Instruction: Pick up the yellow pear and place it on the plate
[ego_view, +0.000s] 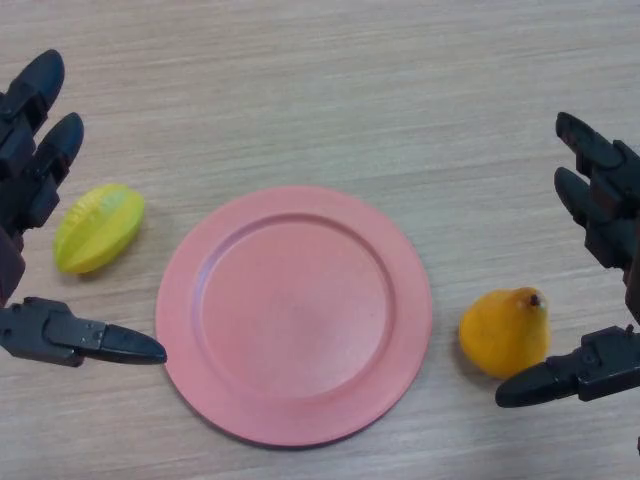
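The yellow pear (505, 331) lies on the wooden table just right of the pink plate (294, 312), its stem end pointing up and right. My right hand (606, 215) is open at the right edge, its fingers above and right of the pear and its thumb (560, 376) just below it, apart from it. The plate sits in the middle and holds nothing. My left hand (30, 150) is open at the left edge, with its thumb (90, 340) near the plate's left rim.
A yellow-green starfruit (98, 227) lies left of the plate, between my left hand's fingers and thumb, not held. The wooden table extends bare beyond the plate at the top.
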